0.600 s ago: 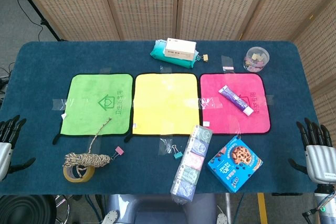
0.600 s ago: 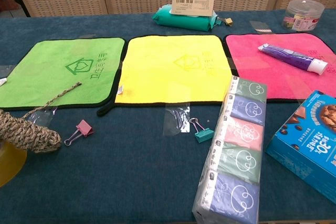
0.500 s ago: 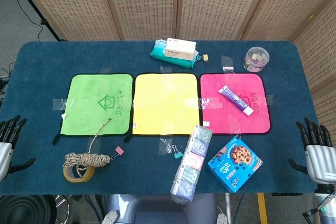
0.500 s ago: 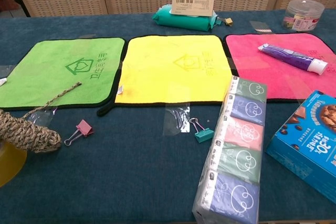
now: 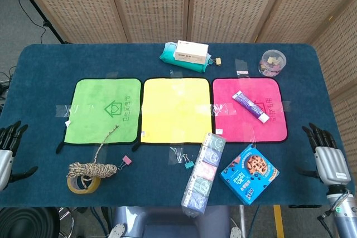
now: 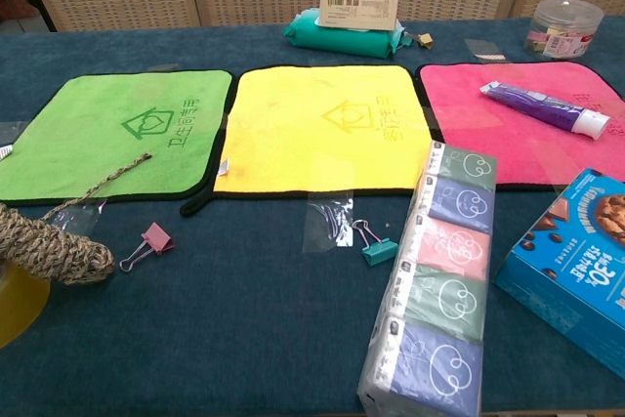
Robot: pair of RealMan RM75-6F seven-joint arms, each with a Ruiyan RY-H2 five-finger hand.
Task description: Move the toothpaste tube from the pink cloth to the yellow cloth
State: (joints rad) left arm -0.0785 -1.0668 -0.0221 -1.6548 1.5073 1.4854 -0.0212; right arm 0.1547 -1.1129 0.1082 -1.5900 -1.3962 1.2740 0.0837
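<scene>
Dark blue cloth-covered table (image 5: pixel 44 71): bears all items listed below.

Yellow square cloth (image 5: pixel 177 110): centre of table, lying flat, between the two other cloths.

Green square cloth with printed house logo (image 5: pixel 102 110): left of the yellow cloth, edges close but apart.

Pink square cloth (image 5: pixel 249 108): right of the yellow cloth, taped at its sides.

Long clear-wrapped pack of pastel tissue packets (image 5: pixel 203 167): near edge of table, lying diagonally, below the gap between yellow and pink cloths.

Blue cardboard cookie box (image 5: pixel 249 173): just right of the tissue pack, tilted.

Teal wipes pack (image 5: pixel 184 58) with white carton (image 5: pixel 191 51) stacked on top: far edge, behind the yellow cloth.

Coil of brown rope (image 5: pixel 92 168): near left, resting on a yellow tape roll (image 5: pixel 82 184); a loose rope end reaches onto the green cloth.

Clear round tub of small clips (image 5: pixel 272 62): far right, behind the pink cloth.

Purple toothpaste tube with white cap (image 5: pixel 250 106): lying diagonally on the pink cloth, cap toward the near right; untouched.

Teal binder clip (image 6: pixel 378 247) and pink binder clip (image 6: pixel 151 239): on bare table, near the front edges of the yellow and green cloths.

Right hand (image 5: pixel 324 155): at the right table edge, well apart from the tube, fingers spread, holding nothing.

Left hand (image 5: pixel 8 144): at the left edge, partly cut off, fingers spread, holding nothing.
</scene>
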